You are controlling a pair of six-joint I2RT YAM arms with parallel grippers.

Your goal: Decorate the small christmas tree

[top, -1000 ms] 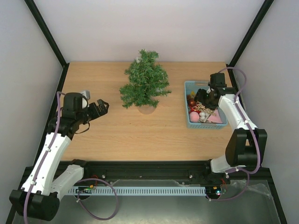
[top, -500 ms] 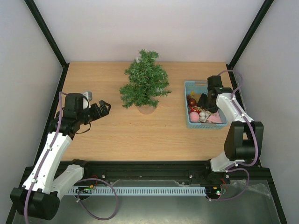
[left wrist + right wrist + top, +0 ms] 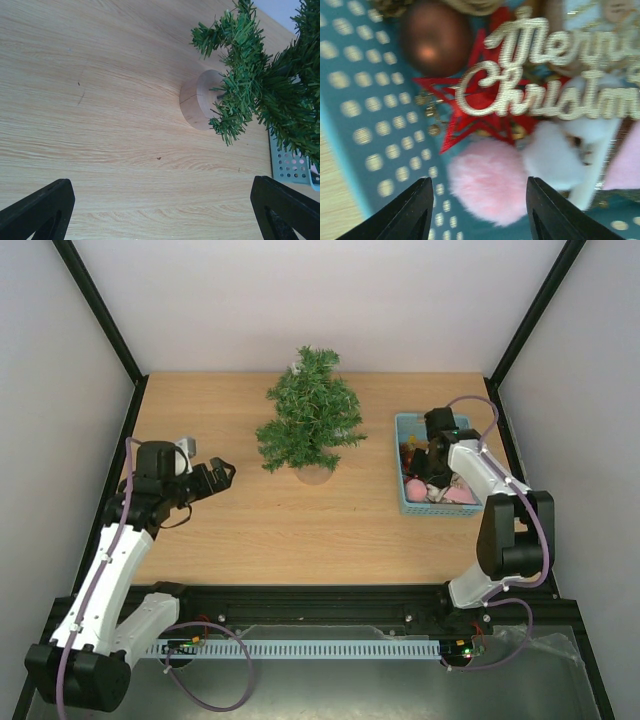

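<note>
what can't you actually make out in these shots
1. Top view: most of what's in the basket is hidden under the right arm; the rest is too small.
2. Right wrist view: blurred; the sign is cut off at the right edge, and whether the right gripper is squeezing the pink pompom is unclear.
3. Left wrist view: the tree runs off the top and right edges.
</note>
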